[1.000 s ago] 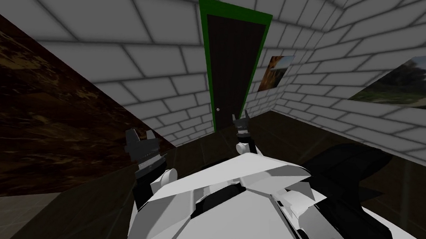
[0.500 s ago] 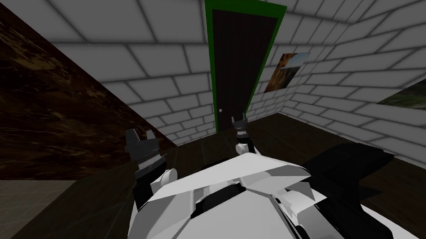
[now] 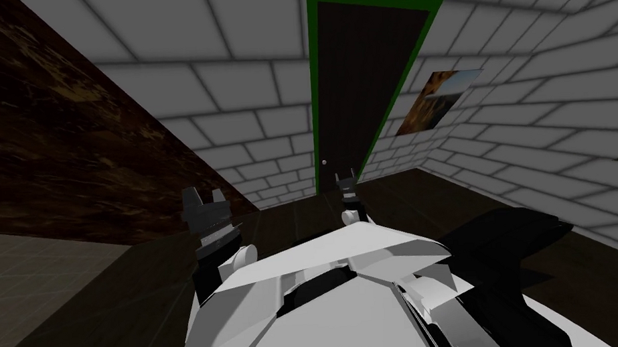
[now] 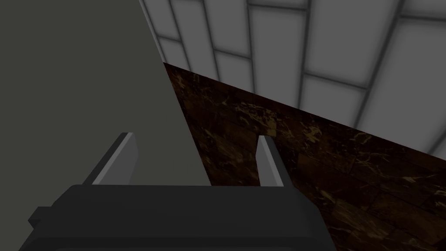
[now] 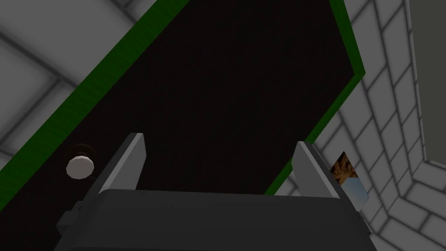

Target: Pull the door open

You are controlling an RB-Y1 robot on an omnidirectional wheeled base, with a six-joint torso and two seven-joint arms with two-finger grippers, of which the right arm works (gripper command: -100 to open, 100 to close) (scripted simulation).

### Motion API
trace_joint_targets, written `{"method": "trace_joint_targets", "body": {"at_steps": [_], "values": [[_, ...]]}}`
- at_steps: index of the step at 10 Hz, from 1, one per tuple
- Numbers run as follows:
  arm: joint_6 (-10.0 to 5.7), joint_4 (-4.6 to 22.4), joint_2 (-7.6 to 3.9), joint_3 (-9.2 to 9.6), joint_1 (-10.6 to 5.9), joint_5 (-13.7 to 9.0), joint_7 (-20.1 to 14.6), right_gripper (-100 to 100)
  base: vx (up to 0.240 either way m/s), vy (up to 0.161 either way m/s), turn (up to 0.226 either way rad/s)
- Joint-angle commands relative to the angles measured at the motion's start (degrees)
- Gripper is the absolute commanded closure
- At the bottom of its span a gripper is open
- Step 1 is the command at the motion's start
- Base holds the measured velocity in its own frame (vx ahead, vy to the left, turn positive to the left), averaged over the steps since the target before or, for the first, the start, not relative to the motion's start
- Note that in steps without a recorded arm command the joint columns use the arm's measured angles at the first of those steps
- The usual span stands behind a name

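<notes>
- Two grippers are riding out front, both spread wide and gripping nothing; left gripper is idling beside the dark marbled wall; right gripper is pointing at the door
- door is sitting in its green frame in the brick wall ahead, looking closed, well apart from both grippers
- small pale knob is showing near the door's left edge, off to one side of the right fingers, not between them
- likely approaching; right arm is probably being kept forward and open, ready for the knob; it is needing to close in and shift sideways
- thin fingers are risking slipping off a round knob
</notes>
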Motion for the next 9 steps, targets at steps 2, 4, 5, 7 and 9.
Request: {"method": "trace_joint_targets", "body": {"at_steps": [2, 4, 5, 7, 9], "values": [[-0.81, 3.8, -0.53, 0.16, -0.9, -1.9, -3.2, -100, 0.081, -0.068, 0.134], [-1.33, 6.5, -0.88, 0.33, -1.44, -3.3, -5.6, -100, 0.079, -0.082, 0.153], [-1.59, 7.8, -1.05, 0.41, -1.7, -4.0, -6.7, -100, 0.076, -0.073, 0.114], [-2.11, 10.5, -1.35, 0.57, -2.24, -5.4, -9.1, -100, 0.072, -0.079, 0.147], [-2.37, 11.9, -1.51, 0.65, -2.51, -6.1, -10.3, -100, 0.049, -0.038, 0.06]]}}
